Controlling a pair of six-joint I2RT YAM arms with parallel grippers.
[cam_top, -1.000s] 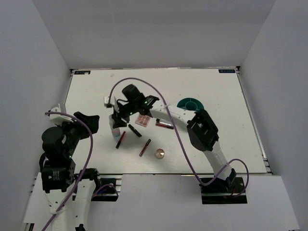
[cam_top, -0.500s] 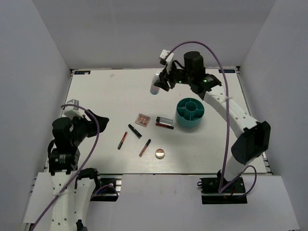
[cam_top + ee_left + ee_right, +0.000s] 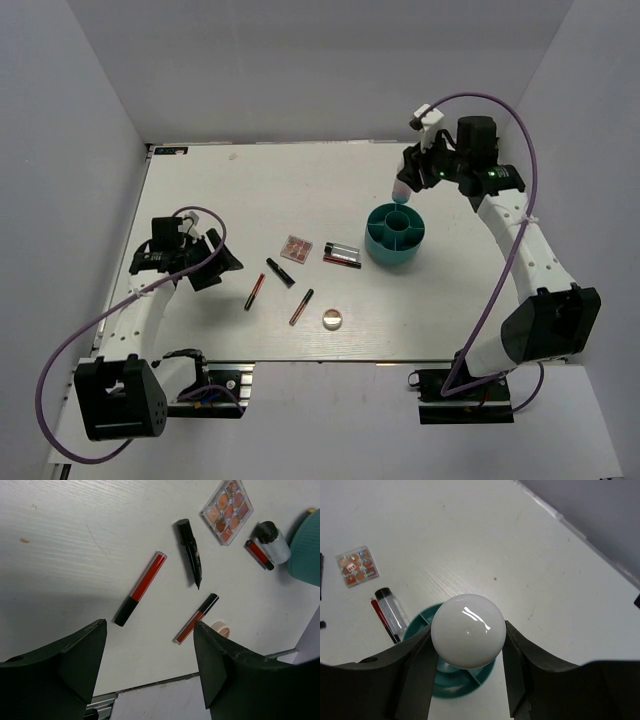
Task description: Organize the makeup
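Fingers (image 3: 415, 675) of the right gripper (image 3: 467, 662) pinch the glossy white plastic bottle (image 3: 467, 630) from both sides. In the right wrist view its rounded end faces the camera at mid frame. It hangs directly over the teal round divided container (image 3: 455, 690), whose rim shows below and to the left of it. I judge it is held upright there so that it can go straight down into one compartment; which compartment, I cannot tell. In the overhead view the same bottle sits right of centre, above the far rim of the container and not yet in it. The left gripper (image 3: 149, 645) has its fingers spread wide and grips nothing, poised low in the left wrist view. It hovers above the loose pieces on the white table (image 3: 65, 535), probably to take the next one. Nearest it, at mid frame, lies the red-and-black slim tube (image 3: 142, 587), with the black pointed pencil (image 3: 190, 552) and a brownish-red slim tube (image 3: 196, 617) to the right. A small round pinkish compact (image 3: 222, 627) lies just beside that tube's lower end. Toward the upper right are the square pinkish palette (image 3: 229, 510) and a clear vial with a black cap (image 3: 272, 540), all lying flat, the vial right up against another red-and-black tube.
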